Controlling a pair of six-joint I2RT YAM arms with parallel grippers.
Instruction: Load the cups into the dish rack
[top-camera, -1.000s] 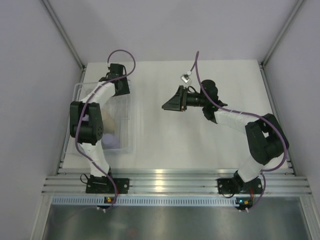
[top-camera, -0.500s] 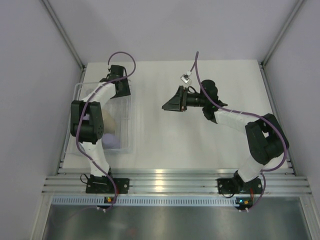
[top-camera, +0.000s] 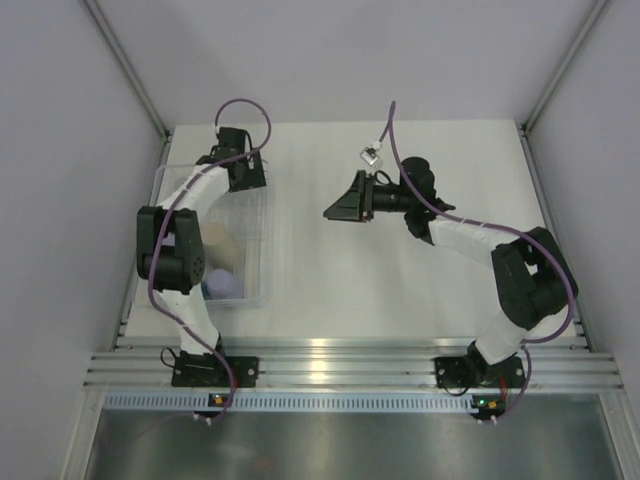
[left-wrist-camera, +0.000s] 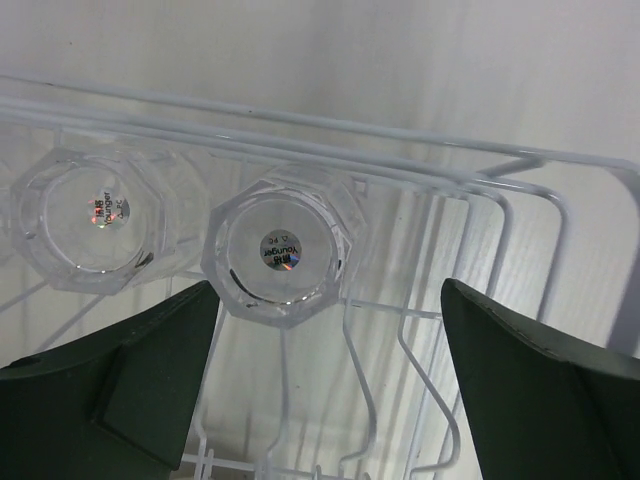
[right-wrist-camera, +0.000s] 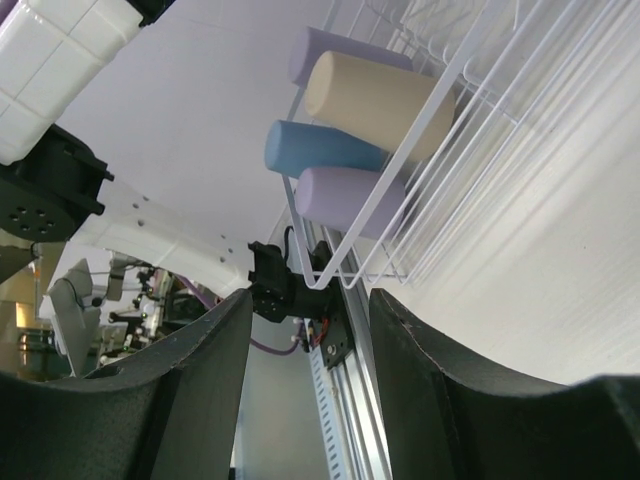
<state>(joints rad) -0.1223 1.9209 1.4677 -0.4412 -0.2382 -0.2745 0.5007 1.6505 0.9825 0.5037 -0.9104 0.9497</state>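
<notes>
Now the L gripper (left-wrist-camera: 330, 290) stands wide open, having let go within the last sec. A clear cup (left-wrist-camera: 285, 250) sits base-up in the rack (left-wrist-camera: 500, 200) between its fingers, touching neither, w/ a 2nd clear cup (left-wrist-camera: 95, 215) just beside. L arm (top-camera: 165, 250) has swung slightly left. R gripper (right-wrist-camera: 310, 400) hasn't moved: jaws apart, empty, over the table (top-camera: 400, 280), well apart from the rack. Beige tumbler (right-wrist-camera: 375, 100), blue tumbler (right-wrist-camera: 320, 150) and lavender tumblers (right-wrist-camera: 345, 200) stand upside down in the rack.

The left arm (top-camera: 165, 250) rises from its base toward 12 o'clock and folds at the elbow. The left gripper (left-wrist-camera: 330, 290) points down with its jaws spread wide, gripping nothing. The right arm (top-camera: 465, 238) bends toward 10 o'clock, and the right gripper (top-camera: 345, 203) faces 9 o'clock, jaws partly apart and empty.
</notes>
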